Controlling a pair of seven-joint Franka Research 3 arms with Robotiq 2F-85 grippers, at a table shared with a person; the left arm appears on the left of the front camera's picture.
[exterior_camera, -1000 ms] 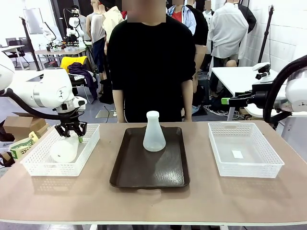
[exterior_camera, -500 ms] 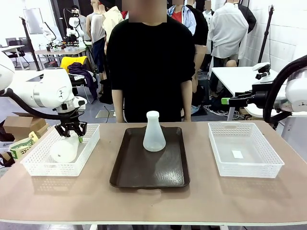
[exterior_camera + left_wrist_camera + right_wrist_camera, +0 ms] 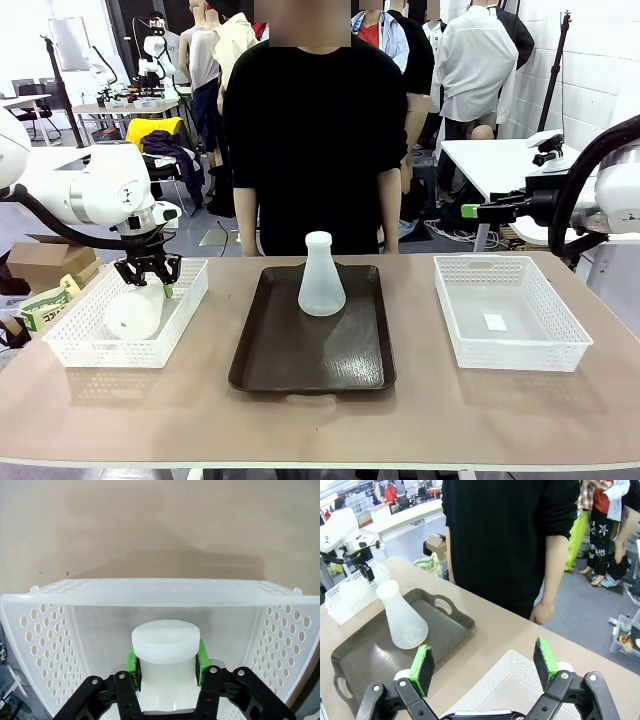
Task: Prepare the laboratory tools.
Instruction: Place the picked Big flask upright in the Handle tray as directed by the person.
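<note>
Looking across the table in the front view, three containers sit in a row. The left white mesh basket (image 3: 128, 325) holds one frosted flask (image 3: 135, 310), and the left gripper (image 3: 147, 272) is down on that flask's neck. The dark brown tray (image 3: 313, 345) in the middle carries the second flask (image 3: 321, 276), upright toward its far end. The right white mesh basket (image 3: 508, 311) has only a small white slip (image 3: 495, 322) lying on its floor. A person in a black top (image 3: 315, 130) stands just behind the tray.

In the left wrist view, the gripper (image 3: 166, 662) has its green pads (image 3: 132, 662) pressed against both sides of the flask's neck (image 3: 165, 664), just under the thick rim, inside the perforated basket (image 3: 45, 645).

In the right wrist view, the right gripper (image 3: 484, 666) hangs with its jaws spread wide and nothing between them, above the far end of the right-hand basket (image 3: 502, 690). Beyond it the tray (image 3: 370, 652) holds the upright flask (image 3: 402, 617).
</note>
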